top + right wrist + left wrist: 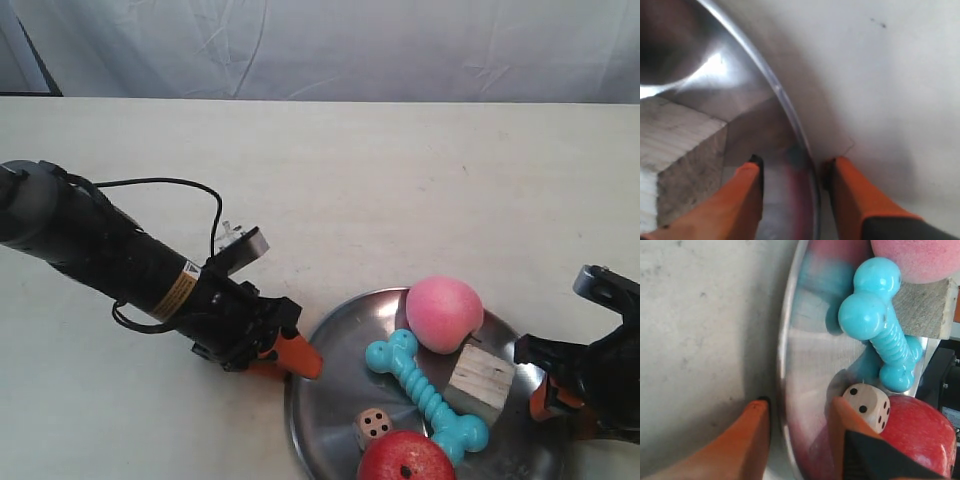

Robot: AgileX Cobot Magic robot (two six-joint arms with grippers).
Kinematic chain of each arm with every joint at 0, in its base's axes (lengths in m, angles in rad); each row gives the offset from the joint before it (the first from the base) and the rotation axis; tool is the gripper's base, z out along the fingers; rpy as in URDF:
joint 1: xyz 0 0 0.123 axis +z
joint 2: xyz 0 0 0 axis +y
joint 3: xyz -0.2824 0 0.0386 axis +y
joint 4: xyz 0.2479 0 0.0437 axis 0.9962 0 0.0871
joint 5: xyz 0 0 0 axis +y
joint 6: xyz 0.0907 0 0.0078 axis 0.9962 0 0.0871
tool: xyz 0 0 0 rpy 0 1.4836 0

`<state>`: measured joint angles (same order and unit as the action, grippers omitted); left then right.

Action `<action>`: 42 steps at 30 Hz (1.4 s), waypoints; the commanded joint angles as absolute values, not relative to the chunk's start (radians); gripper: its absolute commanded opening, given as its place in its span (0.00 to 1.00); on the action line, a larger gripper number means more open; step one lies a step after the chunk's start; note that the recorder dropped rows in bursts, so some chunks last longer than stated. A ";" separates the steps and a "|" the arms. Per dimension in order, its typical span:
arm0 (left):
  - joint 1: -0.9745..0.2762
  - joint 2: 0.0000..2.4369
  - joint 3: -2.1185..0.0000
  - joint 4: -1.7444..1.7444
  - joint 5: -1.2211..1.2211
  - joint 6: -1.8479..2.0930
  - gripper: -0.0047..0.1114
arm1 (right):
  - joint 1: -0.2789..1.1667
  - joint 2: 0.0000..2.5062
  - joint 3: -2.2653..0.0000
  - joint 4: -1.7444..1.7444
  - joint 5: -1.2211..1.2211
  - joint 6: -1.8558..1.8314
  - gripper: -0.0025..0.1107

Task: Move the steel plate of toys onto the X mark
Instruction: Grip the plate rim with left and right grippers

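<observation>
Right end effector point(794, 165) astride steel plate point(740, 95) rim, jaws apart, wooden cube point(675, 150) inside

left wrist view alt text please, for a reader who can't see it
The open left gripper straddles the rim of the steel plate, one orange finger over the pale table, one inside by the tan die. On the plate lie a turquoise bone, red apple, wooden cube and pink ball.
</observation>
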<state>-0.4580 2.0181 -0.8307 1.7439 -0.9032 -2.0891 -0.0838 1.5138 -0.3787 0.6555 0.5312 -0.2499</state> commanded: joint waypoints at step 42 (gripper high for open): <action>-0.445 2.019 -0.954 1.744 -0.928 -2.091 0.04 | -0.080 1.558 -0.500 0.926 0.633 -0.578 0.02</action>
